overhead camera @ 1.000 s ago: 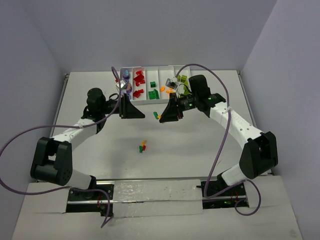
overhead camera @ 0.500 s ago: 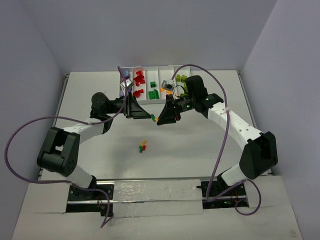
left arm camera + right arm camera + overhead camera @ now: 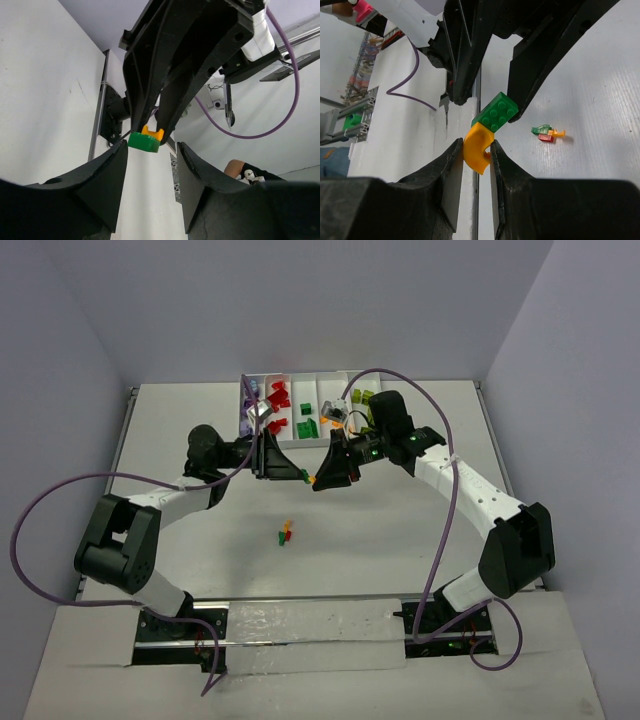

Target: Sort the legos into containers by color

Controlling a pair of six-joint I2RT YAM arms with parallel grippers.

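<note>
Right wrist view: we clamp our right fingers [image 3: 451, 167] on the orange lego [image 3: 475, 150], its attached green lego [image 3: 496, 114] jutting toward 1 o'clock between our left fingers [image 3: 465, 60], which stand apart.

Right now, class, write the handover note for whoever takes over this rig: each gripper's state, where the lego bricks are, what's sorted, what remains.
Right gripper: shut on an orange piece with a green brick stuck to it.
Left gripper: open, one finger on each side of that green brick.
Done: the tray holds purple bricks, red bricks, dark green bricks and lime bricks, each colour in its own compartment.
Left: pull the pair apart and bin both, then sort the small cluster on the table.
</note>
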